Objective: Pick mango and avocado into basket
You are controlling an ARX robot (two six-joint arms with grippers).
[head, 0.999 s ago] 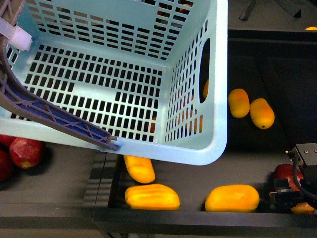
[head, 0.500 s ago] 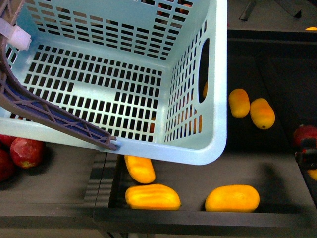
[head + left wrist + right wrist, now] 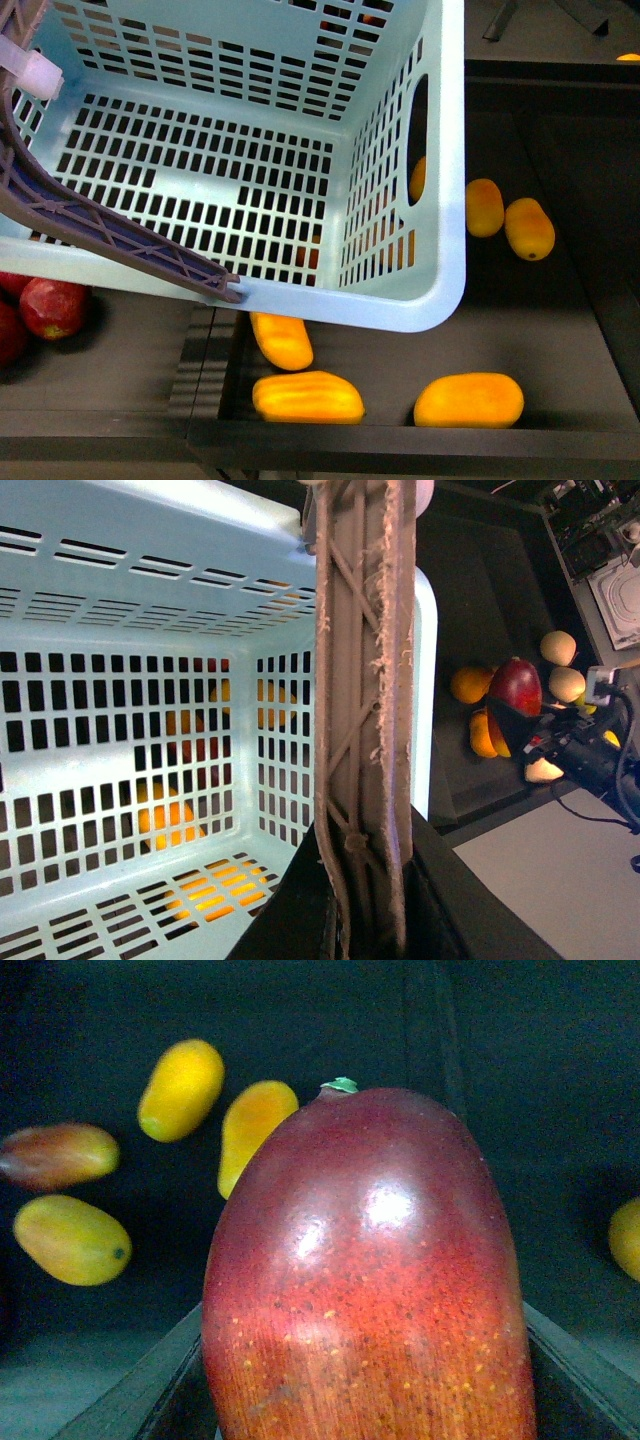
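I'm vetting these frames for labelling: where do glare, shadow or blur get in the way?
Front view: sharp; the basket shades the dark shelf below. Left wrist view: the handle looms close across the middle, the rim beside it washed out. Right wrist view: the mango fills the frame with white glare spots; yellow mangoes behind look soft and dim.

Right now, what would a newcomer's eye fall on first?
The red mango fills the right wrist view, held in the right gripper beside the basket. The teal basket takes up most of the front view, nothing inside, with yellow mangoes on the dark shelf beneath.
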